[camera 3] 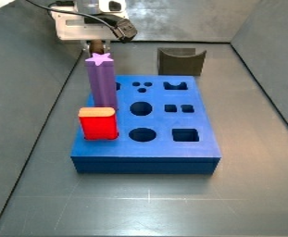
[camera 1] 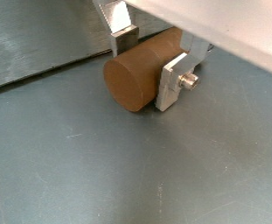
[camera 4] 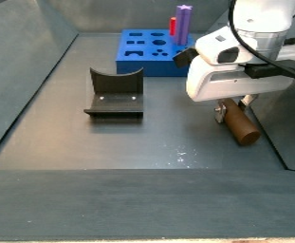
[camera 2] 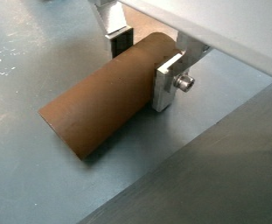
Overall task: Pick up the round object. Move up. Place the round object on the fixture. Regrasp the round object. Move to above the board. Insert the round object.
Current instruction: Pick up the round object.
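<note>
While it lies on its side on the grey floor (camera 4: pixel 61 104), these lines hold:
Round object: brown wood-coloured cylindrical peg (camera 2: pixel 103 101), well apart from the blue board, close beside the side wall beyond the fixture, as a side view (camera 4: pixel 240 124) shows.
Tool: the gripper (camera 2: pixel 144 63) is low over the peg, its flat silver fingers (camera 1: pixel 173 80) closing on the peg's sides near one end.
Fixture: dark L-shaped bracket on a base plate (camera 4: pixel 113 93), nearer the board than the peg is.
Board: thick blue slab with shaped holes (camera 3: pixel 158 125), carrying a purple star-topped peg (camera 3: pixel 102 81) and a red block (camera 3: pixel 98 122).
</note>
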Controlling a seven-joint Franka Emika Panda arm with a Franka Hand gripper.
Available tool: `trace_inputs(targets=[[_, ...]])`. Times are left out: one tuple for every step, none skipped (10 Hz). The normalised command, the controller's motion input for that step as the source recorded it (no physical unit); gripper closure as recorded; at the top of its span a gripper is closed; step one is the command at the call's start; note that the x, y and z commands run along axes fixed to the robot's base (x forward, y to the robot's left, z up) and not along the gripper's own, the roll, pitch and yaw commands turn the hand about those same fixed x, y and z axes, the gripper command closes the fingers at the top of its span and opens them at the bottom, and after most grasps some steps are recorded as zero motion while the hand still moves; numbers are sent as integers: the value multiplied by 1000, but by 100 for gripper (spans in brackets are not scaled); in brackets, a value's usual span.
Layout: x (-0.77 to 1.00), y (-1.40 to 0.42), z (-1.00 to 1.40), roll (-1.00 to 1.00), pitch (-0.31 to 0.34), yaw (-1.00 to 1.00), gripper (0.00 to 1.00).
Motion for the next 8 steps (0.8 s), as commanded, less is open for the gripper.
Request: trace_inputs(targets=[[0, 0, 0, 14, 0, 0, 100], [0, 0, -14, -6, 23, 0, 100], [0, 0, 0, 0, 0, 0, 100], [0, 0, 0, 0, 0, 0, 100], [0, 0, 0, 0, 0, 0, 100], [0, 0, 0, 0, 0, 0, 100], [0, 0, 0, 0, 0, 0, 100], [0, 0, 0, 0, 0, 0, 100]])
